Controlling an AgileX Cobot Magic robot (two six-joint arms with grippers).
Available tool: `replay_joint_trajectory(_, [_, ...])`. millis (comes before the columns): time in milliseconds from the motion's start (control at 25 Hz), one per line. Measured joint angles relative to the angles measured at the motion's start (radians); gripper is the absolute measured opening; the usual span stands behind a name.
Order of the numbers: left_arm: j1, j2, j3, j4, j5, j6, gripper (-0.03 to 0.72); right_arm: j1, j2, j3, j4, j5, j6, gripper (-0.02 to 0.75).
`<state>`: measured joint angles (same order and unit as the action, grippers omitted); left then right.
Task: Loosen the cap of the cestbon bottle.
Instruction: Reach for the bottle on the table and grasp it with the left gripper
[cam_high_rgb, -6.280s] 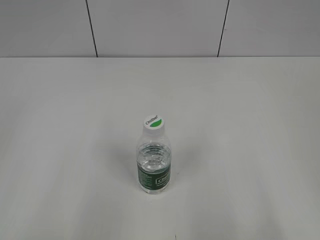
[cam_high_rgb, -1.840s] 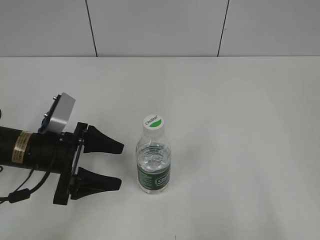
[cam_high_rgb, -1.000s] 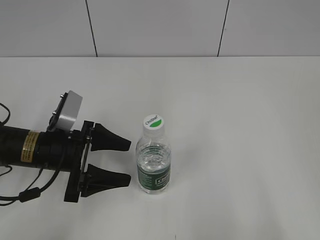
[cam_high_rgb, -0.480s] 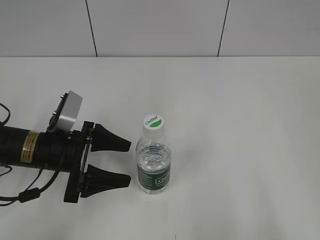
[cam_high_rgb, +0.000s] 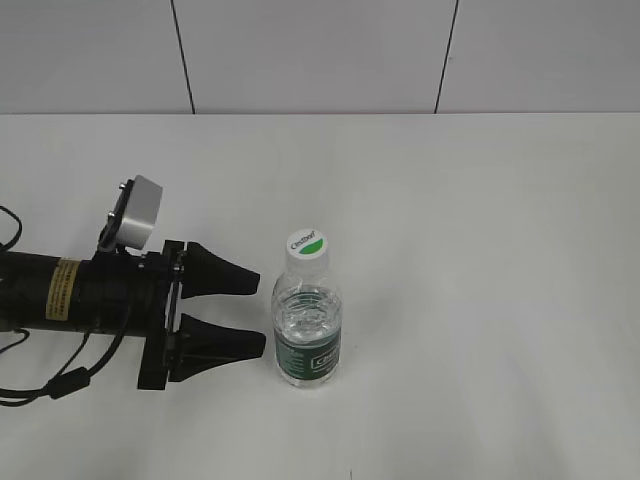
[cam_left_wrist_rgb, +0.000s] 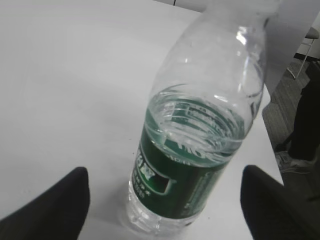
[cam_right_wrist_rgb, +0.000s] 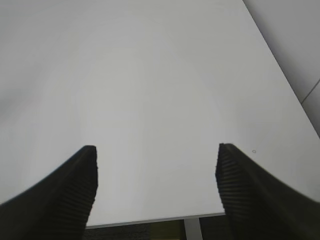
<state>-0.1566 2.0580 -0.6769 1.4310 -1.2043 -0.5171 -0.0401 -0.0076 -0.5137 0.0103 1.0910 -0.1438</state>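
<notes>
Standing upright mid-table (cam_high_rgb: 520, 200), cestbon bottle (cam_high_rgb: 307, 330), part-filled, cap (cam_high_rgb: 307, 245) on. Left gripper (cam_high_rgb: 258, 313) spread wide, empty, just beside the label band. Right gripper (cam_right_wrist_rgb: 156, 170) likewise spread, empty. Likely light, thin-walled, slippery: best clasped at the ribbed body, cap pinched around its rim.
</notes>
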Motion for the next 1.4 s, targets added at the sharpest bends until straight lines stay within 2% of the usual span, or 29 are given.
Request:
replay_joint_trajectory(400, [-0.001,0.000,-0.001,0.081,0.000,0.010,0.475,0.000,0.000,0.000,0.000,0.000,0.000,0.561])
replay_joint_trajectory(1080, [-0.057,0.001,-0.094,0.143,0.008,0.013,0.461,0.000,0.000,0.000,0.000,0.000,0.000,0.561])
replay_joint_trajectory(1400, [-0.115,0.001,-0.148,0.143,0.018,-0.007,0.461,0.000,0.000,0.000,0.000,0.000,0.000,0.561])
